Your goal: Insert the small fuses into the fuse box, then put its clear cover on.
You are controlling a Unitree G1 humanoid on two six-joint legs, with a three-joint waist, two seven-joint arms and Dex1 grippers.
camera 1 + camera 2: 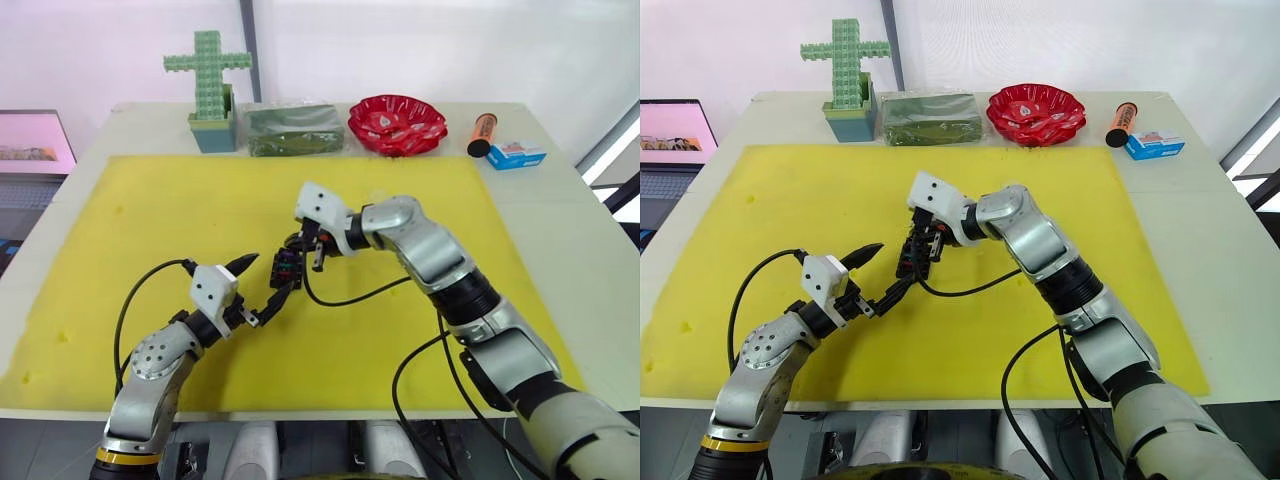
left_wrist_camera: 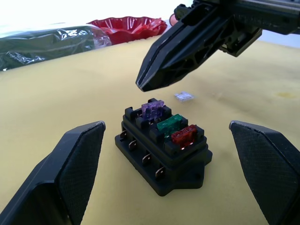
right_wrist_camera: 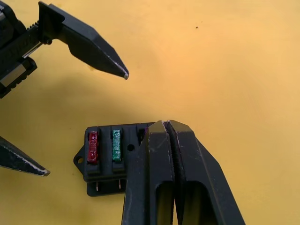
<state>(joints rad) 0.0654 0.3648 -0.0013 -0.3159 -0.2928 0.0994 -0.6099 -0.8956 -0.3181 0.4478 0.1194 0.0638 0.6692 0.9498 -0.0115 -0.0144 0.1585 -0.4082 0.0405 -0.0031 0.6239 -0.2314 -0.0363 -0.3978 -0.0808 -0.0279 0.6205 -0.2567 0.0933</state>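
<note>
Just above the fuse box, the right gripper hangs with its two fingers pressed flat together, nothing between them, its tip over the end where the purple fuse sits. From the right wrist view those closed fingers cover that end of the box. The left gripper waits beside the box on the robot's side, jaws spread wide, one finger to each side of the box without touching it.

The fuse box rests flat on the yellow mat, near its middle. Three fuses stand in slots along its top: the purple one, next to it a green fuse, then a red fuse at the end nearest the left gripper. A small pale, clear-looking piece lies on the mat just beyond the box; I cannot tell what it is.

Well beyond the box, past the mat's far edge, stands a green block cross in a teal holder, then a dark green packet, a red bowl, an orange tube and a small blue box.
</note>
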